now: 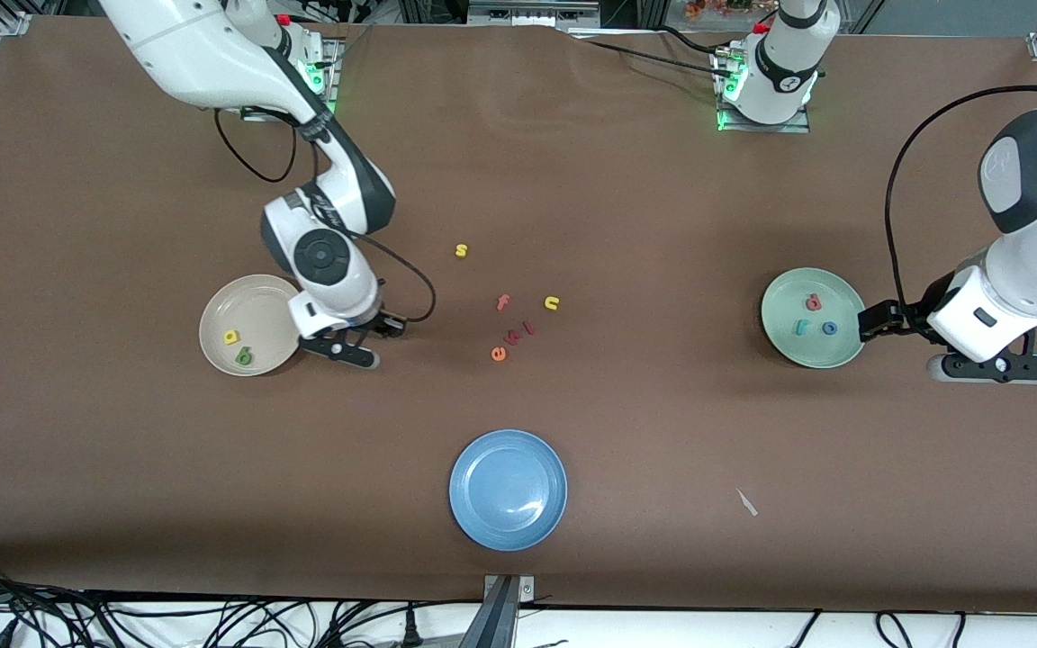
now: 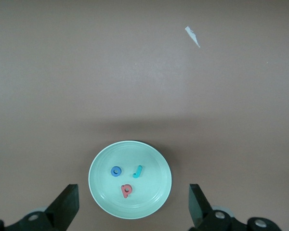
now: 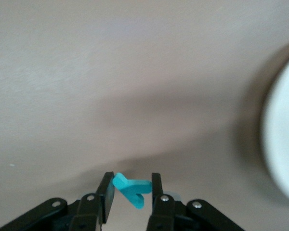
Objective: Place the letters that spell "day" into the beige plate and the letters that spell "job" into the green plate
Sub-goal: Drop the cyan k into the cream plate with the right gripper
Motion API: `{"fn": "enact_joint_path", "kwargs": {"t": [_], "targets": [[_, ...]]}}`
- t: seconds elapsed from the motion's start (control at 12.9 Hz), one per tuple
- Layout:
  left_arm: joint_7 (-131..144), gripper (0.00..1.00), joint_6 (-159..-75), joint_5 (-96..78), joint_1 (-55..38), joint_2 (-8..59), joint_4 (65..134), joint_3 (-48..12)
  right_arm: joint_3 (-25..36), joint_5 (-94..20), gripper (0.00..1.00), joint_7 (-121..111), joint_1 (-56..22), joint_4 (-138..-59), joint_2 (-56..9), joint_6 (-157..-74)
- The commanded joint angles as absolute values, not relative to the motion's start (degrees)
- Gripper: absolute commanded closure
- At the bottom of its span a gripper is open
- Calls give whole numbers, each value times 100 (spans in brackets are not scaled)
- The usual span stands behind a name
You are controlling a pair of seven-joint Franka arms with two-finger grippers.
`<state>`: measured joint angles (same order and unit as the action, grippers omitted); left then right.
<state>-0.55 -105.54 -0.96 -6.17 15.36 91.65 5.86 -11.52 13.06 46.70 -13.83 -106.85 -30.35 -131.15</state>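
My right gripper (image 1: 349, 347) is just beside the beige plate (image 1: 253, 297), on the side toward the table's middle. In the right wrist view the right gripper (image 3: 131, 190) is shut on the teal y (image 3: 133, 188), and the beige plate's rim (image 3: 282, 144) shows at the edge. A yellow d (image 1: 231, 337) and a green a (image 1: 244, 357) lie in that plate. The green plate (image 1: 789, 346) holds the pinkish-red d (image 1: 813, 302), teal j (image 1: 803, 327) and blue o (image 1: 830, 328). My left gripper (image 1: 991, 367) waits open beside it, and nothing is between its fingers (image 2: 67, 207).
Loose letters lie mid-table: a yellow s (image 1: 461, 250), pink f (image 1: 502, 302), yellow u (image 1: 552, 303), orange e (image 1: 499, 354) and small red pieces (image 1: 518, 335). A blue plate (image 1: 508, 489) sits nearest the front camera. A white scrap (image 1: 746, 502) lies beside it.
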Motion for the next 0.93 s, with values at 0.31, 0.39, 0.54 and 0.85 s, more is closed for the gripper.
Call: {"fn": "enact_joint_path", "kwargs": {"t": [0.31,0.39,0.54,0.85], "targets": [[-150,0,-10020,53,-835,1406,8886,659,-766,1249,68,1831,-510,-11882,-1021,-11876],[-149,0,-10011,61,-852,1406,8825,659,-643,1004,61,1585,-501,-11865,-915,-11648],[-158,0,-9845,62,-844,1415,8701,659,-589,616,35,1442,-501,-11638,-835,-11261],[-149,0,-9765,62,-844,1424,8613,659,-580,589,20,1371,-501,-11268,-835,-10890]]}}
